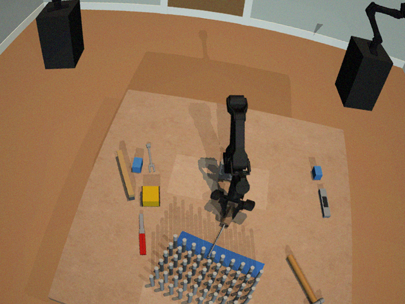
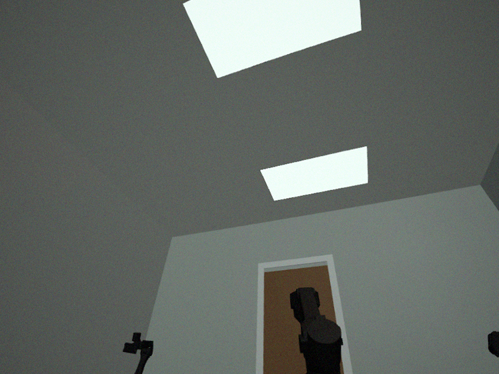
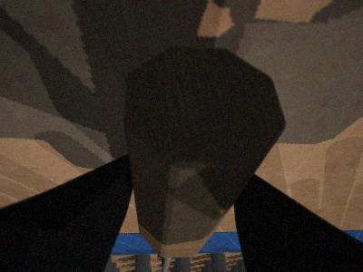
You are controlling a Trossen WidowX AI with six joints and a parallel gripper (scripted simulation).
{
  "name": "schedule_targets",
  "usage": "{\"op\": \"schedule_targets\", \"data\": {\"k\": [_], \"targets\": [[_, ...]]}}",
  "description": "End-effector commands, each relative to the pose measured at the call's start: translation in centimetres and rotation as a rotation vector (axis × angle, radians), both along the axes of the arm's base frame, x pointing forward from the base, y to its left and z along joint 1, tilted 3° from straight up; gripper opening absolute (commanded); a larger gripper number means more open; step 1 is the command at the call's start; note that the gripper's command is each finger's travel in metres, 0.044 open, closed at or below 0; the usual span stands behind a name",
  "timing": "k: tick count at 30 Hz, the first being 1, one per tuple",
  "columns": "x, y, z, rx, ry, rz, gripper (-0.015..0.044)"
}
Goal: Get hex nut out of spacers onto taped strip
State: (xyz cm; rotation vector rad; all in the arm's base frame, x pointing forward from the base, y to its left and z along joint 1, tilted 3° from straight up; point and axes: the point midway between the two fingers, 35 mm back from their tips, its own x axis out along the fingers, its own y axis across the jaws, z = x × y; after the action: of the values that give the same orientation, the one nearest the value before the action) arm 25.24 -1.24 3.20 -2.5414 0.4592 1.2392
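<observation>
My gripper (image 1: 226, 214) (image 3: 185, 173) is shut on a hook tool with a wooden handle (image 1: 225, 220) (image 3: 200, 150) and a thin metal rod (image 1: 215, 241) (image 3: 166, 264). It hangs just behind the blue taped strip (image 1: 190, 241) (image 3: 124, 242). The rod slants down across the strip, and its tip is at the first rows of the standing grey spacers (image 1: 202, 279) (image 3: 181, 263). The handle fills most of the wrist view. I cannot see the hex nut in any view. The exterior view shows only the ceiling, walls, a doorway, my upper arm (image 2: 319, 339) and parts of two other robot arms.
Left of the field lie a red-handled screwdriver (image 1: 141, 236), a yellow block (image 1: 150, 195), a blue cube (image 1: 136, 164), a small wrench (image 1: 150, 156) and a wooden ruler (image 1: 125, 173). On the right lie a hammer (image 1: 303, 283), a grey bar (image 1: 324, 202) and another blue cube (image 1: 316, 172).
</observation>
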Motion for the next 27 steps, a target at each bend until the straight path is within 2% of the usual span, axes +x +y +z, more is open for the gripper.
{"op": "schedule_targets", "data": {"k": [1, 27], "targets": [[0.1, 0.0, 0.4, 0.002, -0.008, -0.008, 0.0], [0.3, 0.0, 2.2, 0.0, -0.008, -0.008, 0.0]]}}
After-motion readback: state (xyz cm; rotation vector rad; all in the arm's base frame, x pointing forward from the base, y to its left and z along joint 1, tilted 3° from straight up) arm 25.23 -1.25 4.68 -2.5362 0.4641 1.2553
